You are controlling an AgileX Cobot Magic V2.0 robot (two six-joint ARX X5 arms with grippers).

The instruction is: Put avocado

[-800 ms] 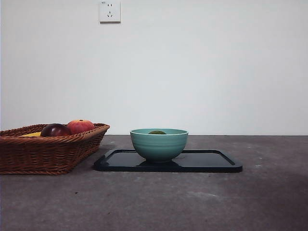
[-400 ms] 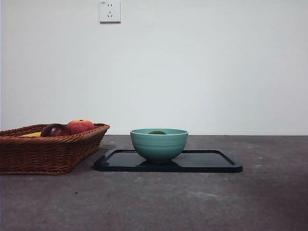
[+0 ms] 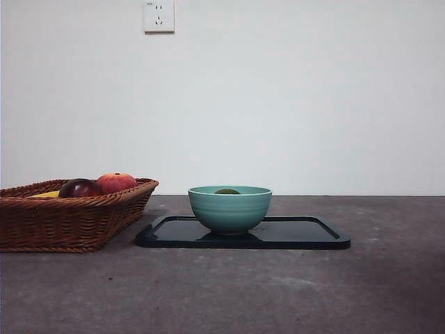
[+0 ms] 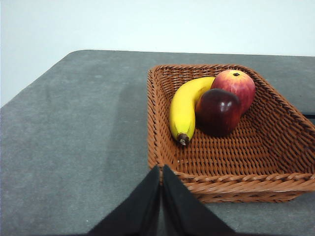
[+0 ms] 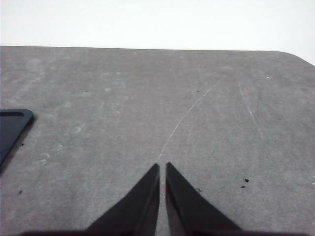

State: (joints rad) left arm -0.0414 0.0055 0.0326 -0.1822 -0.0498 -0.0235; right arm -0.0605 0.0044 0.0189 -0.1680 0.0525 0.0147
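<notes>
Avocado (image 3: 227, 191) lies inside the teal bowl (image 3: 229, 212), with only its dull green top showing above the rim in the front view. The bowl stands on the black tray (image 3: 306, 233), toward the tray's left half, and the tray lies flat on the grey tabletop (image 3: 278, 292). Just beside the tray's left end sits the wicker basket (image 3: 62, 223); whether the 2 touch cannot be told. In the basket are 3 fruits: a yellow banana (image 4: 184, 108), a dark maroon fruit (image 4: 218, 110) lying against it, and a red-orange fruit (image 4: 235, 84) touching the maroon one behind it. A white wall socket (image 3: 158, 16) is on the wall above the basket.

Neither arm shows in the front view. The left pincer (image 4: 161, 174) hangs above the tabletop near the basket's closest corner, its 2 jaws pressed together and holding nothing. The right pincer (image 5: 162, 172) is over bare tabletop, well apart from the bowl, with a tray corner (image 5: 12, 125) at the edge of its view; its jaws are drawn almost together, empty.
</notes>
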